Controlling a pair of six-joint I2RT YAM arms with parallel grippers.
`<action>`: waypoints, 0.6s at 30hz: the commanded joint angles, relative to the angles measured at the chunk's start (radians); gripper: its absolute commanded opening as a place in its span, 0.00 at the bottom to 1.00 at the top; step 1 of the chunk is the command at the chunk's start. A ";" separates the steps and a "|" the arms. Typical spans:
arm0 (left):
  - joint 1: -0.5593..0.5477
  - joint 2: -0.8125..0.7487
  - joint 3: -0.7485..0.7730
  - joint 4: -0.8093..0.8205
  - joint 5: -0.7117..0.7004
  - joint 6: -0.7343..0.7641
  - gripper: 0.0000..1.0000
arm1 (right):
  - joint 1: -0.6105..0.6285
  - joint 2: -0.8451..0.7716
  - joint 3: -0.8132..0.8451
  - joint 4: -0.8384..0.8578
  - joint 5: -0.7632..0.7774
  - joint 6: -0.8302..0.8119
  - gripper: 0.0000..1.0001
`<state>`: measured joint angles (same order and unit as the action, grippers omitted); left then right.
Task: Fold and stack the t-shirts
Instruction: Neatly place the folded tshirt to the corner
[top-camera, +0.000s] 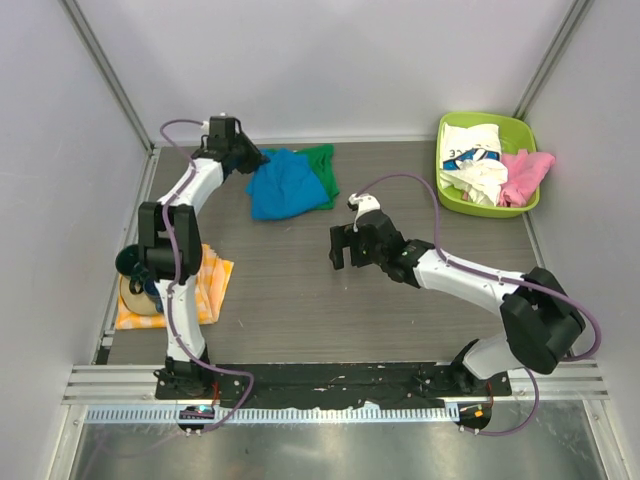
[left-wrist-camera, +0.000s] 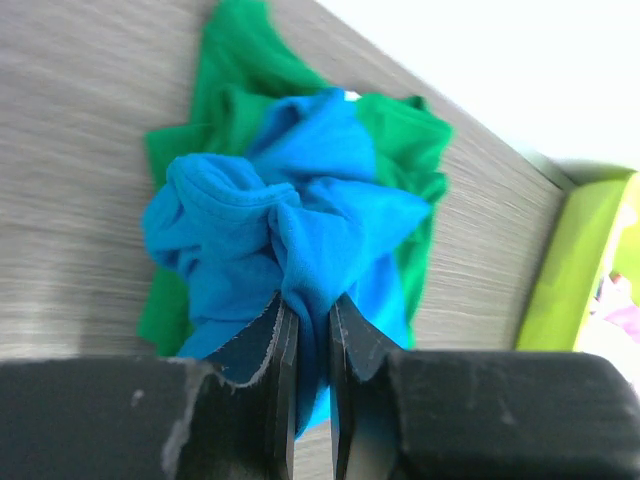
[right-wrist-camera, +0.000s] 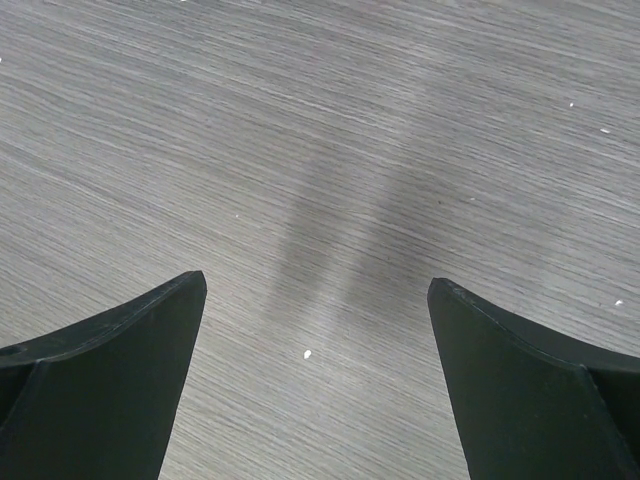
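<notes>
Our right hand (right-wrist-camera: 318, 290) hangs spread wide above counter (right-wrist-camera: 330, 120), holding nothing; farther back left hand (left-wrist-camera: 308, 312) clenches a fold of blue shirt (left-wrist-camera: 300, 210) bunched on green shirt (left-wrist-camera: 225, 70), so we should lift slowly, taking only blue

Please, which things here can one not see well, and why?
- Green shirt: mostly under the blue shirt in top and left wrist views; its fold is hidden.
- Round thing at the checked cloth: top view, partly behind the left arm; unidentifiable.
- Bin: its shirts lie crumpled, number unclear; left wrist view cuts it at the right edge, blurred.
- Right wrist view: only table beyond the open right gripper.
</notes>
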<state>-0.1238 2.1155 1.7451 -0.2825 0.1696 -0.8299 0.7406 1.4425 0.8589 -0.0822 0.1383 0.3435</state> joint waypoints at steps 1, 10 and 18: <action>-0.068 -0.074 0.115 0.058 0.116 0.031 0.05 | 0.006 -0.034 -0.001 0.030 0.060 0.009 1.00; -0.295 -0.110 0.154 -0.026 0.111 0.117 0.06 | 0.003 -0.185 -0.024 -0.074 0.312 0.038 1.00; -0.477 -0.105 0.243 0.016 0.113 0.034 0.06 | 0.000 -0.477 -0.110 -0.181 0.500 0.106 1.00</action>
<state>-0.5419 2.0556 1.8927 -0.3084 0.2665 -0.7578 0.7403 1.0981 0.7742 -0.1982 0.4854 0.4007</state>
